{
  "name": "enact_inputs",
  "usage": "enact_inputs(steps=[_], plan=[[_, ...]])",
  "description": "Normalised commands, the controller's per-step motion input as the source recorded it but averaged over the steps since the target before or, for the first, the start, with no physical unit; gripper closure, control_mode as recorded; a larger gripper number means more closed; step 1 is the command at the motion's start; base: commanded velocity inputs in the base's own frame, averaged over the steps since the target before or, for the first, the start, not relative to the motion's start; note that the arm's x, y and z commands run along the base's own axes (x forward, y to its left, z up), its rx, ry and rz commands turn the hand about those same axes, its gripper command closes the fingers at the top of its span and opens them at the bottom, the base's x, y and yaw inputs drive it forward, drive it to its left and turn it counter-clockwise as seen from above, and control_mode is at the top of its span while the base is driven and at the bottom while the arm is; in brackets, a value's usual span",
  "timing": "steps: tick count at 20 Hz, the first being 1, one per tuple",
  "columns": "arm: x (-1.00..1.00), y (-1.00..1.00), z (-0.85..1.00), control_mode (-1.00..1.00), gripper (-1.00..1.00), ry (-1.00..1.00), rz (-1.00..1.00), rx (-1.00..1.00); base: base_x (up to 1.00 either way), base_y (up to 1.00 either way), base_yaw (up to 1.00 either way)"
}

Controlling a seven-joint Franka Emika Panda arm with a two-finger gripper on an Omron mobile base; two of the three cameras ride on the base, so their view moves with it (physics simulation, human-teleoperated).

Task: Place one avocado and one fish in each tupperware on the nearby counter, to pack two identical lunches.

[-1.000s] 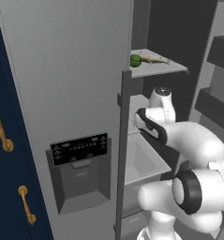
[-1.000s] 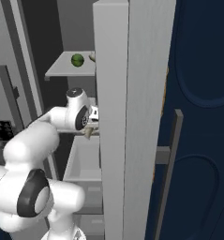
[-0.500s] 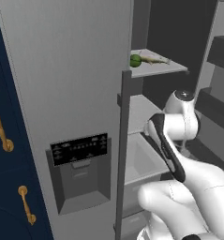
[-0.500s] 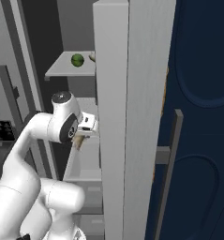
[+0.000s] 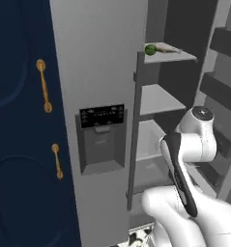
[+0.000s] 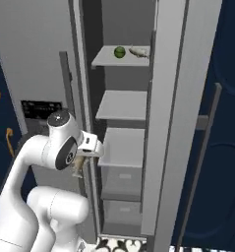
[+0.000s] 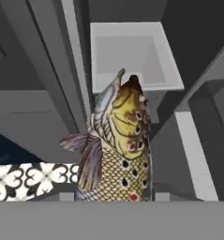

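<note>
A tall grey fridge stands open among navy cabinet doors with brass handles (image 5: 43,86), its white shelves stacked up the open compartment. Both base views have swung since a second ago, the right one now looking straight into the shelves, so the base itself has moved and the fridge has not.

What has changed with the arm is that it has folded back out of the middle shelf space. The two-finger gripper (image 6: 82,158) now hangs in front of the compartment, just outside the door edge. It is clenched on a speckled olive-brown whole fish (image 7: 118,150). From the hand camera the fish stands straight ahead of the fingers, head away from them, with an empty white shelf (image 7: 132,56) beyond its nose and patterned floor tile (image 7: 29,180) off to one side.

Well above the gripper and farther in, on the top shelf, lie a small round glossy green avocado (image 6: 119,51) and, just beside it, a second pale slender fish (image 6: 138,50).

I judge that the first fish is picked and cleared from the fridge. The carry to a tupperware on the counter comes next, and two items are left to fetch.
</note>
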Motion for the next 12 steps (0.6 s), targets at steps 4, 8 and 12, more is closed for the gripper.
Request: enact_inputs(steps=[4,8,12], plan=[[0.00,0.00,0.00,1.00,1.00,0.00,0.00,0.00,-0.52,1.00,0.60],[0.00,0.00,0.00,1.00,1.00,0.00,0.00,0.00,-0.06,0.93,0.77],[0.00,0.00,0.00,1.00,1.00,0.00,0.00,0.00,0.00,0.67,0.81]])
